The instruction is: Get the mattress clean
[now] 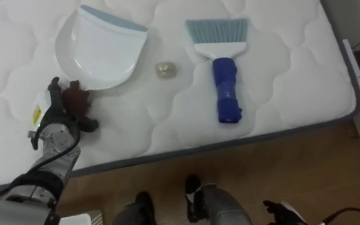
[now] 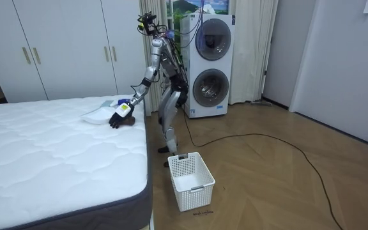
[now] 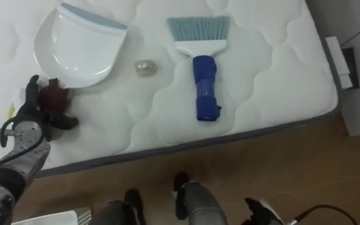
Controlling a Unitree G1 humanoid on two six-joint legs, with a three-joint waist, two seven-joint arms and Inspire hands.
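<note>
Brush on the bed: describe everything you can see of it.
The brush lies flat on the white quilted mattress, to the right of the crumpled scrap and the white dustpan, apart from both. It has a thick blue handle that looks like plastic, a white head and a fan of pale blue-grey bristles. The bristles point away from the robot, the handle toward the bed's near edge. Only the mattress touches it.
</note>
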